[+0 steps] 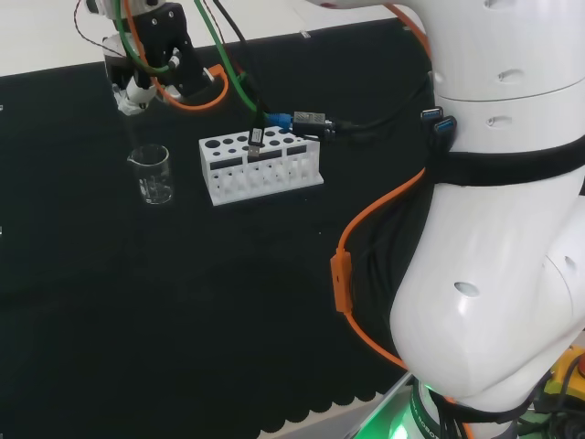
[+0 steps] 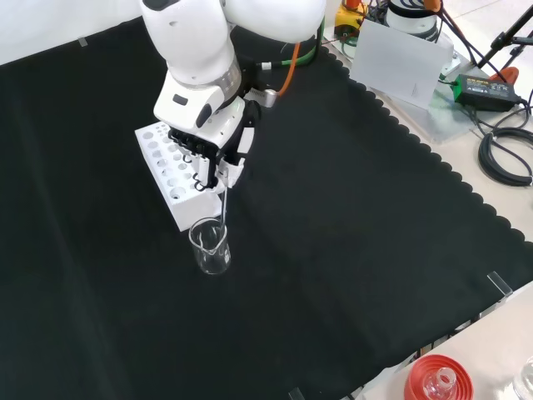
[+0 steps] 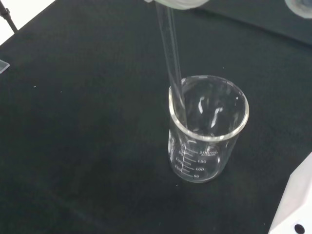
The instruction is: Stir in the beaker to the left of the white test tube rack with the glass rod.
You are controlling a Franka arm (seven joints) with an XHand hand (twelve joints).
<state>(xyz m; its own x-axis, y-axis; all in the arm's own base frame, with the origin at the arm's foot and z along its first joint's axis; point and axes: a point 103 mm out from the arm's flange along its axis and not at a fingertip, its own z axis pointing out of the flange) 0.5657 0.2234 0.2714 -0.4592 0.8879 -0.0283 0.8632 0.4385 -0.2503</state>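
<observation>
A clear glass beaker [image 1: 154,174] stands on the black cloth, left of the white test tube rack [image 1: 260,167] in the head view. In the front view the beaker [image 2: 211,247] sits just below the rack [image 2: 171,172]. The hand [image 2: 218,150] hangs above it, fingers curled round a thin glass rod [image 2: 223,202] that points down. In the wrist view the rod [image 3: 171,63] reaches into the beaker [image 3: 207,129] close to its rim; its tip is hard to make out. In the head view the hand [image 1: 137,87] is above the beaker.
Orange, green and black cables [image 1: 274,119] trail behind the rack. A white arm link [image 1: 494,238] stands at the right of the head view. A red ribbed stand [image 2: 437,379] sits past the cloth's lower edge in the front view.
</observation>
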